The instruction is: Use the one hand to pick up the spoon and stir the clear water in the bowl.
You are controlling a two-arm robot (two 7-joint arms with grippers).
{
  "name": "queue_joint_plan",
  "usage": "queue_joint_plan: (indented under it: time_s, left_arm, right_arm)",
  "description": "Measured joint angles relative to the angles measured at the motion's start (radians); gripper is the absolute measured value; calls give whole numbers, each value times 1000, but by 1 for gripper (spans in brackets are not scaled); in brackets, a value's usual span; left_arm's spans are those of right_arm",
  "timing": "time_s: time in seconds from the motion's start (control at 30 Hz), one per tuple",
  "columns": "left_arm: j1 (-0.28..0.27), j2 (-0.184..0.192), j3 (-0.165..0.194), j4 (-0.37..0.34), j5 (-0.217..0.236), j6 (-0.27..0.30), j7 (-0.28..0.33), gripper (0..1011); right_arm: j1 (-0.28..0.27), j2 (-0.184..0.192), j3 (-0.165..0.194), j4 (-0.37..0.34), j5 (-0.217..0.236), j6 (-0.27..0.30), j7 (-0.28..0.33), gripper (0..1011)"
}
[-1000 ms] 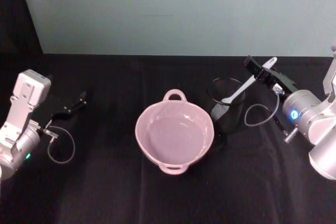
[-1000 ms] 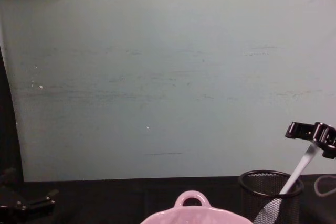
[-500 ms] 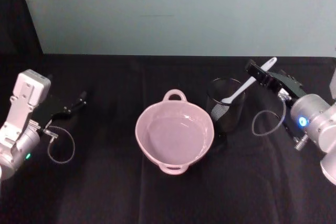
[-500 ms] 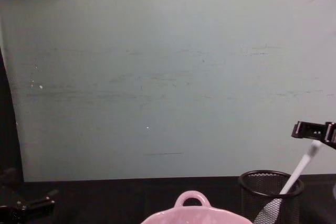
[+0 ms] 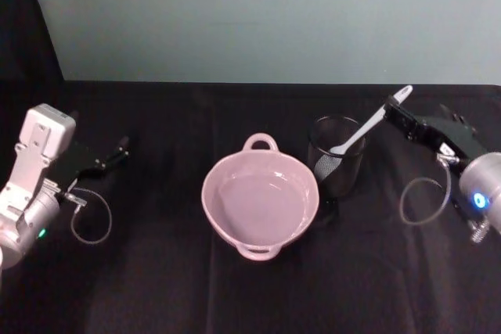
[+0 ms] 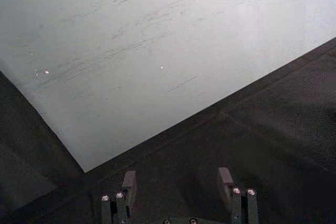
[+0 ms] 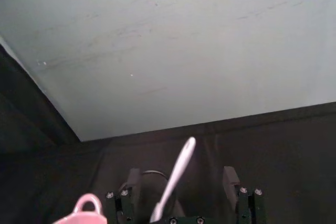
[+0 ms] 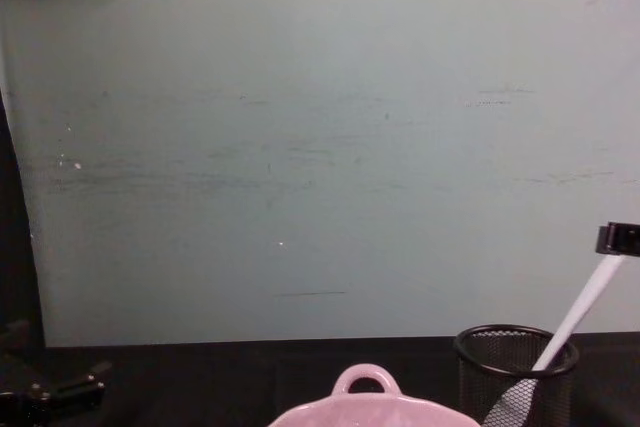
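Black cloth covers the table. At far left our left gripper [image 5: 117, 149] rests parked, fingers spread. At centre sits the bowl [image 5: 260, 201], water in it. Right of it the spoon [image 5: 368, 127] leans in a mesh cup [image 5: 337, 158]. Our right gripper [image 5: 397, 115] hangs just beside the handle's top, fingers spread. We judge the spoon has been let go: next, draw away from the handle.
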Motion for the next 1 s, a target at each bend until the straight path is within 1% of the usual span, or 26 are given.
queue_joint_plan:
  time_s: [0.17, 0.37, 0.5, 0.7, 0.93, 1.0]
  left_arm:
    - [0, 0, 0, 0, 0, 0, 0, 1011]
    - [0, 0, 0, 0, 0, 0, 0, 1011]
    - [0, 0, 0, 0, 0, 0, 0, 1011]
    - [0, 0, 0, 0, 0, 0, 0, 1011]
    - [0, 0, 0, 0, 0, 0, 0, 1011]
    - [0, 0, 0, 0, 0, 0, 0, 1011]
  right_arm:
    - [-36, 15, 14, -20, -19, 5, 10, 1003]
    - [-90, 27, 33, -25, -59, -35, 30, 1003]
    - [-112, 30, 48, -17, -80, -61, 39, 1002]
    - [-124, 29, 61, 25, -110, -102, 58, 1002]
    - [-117, 17, 62, 68, -137, -125, 72, 1003]
    - [-112, 13, 60, 87, -155, -140, 79, 1002]
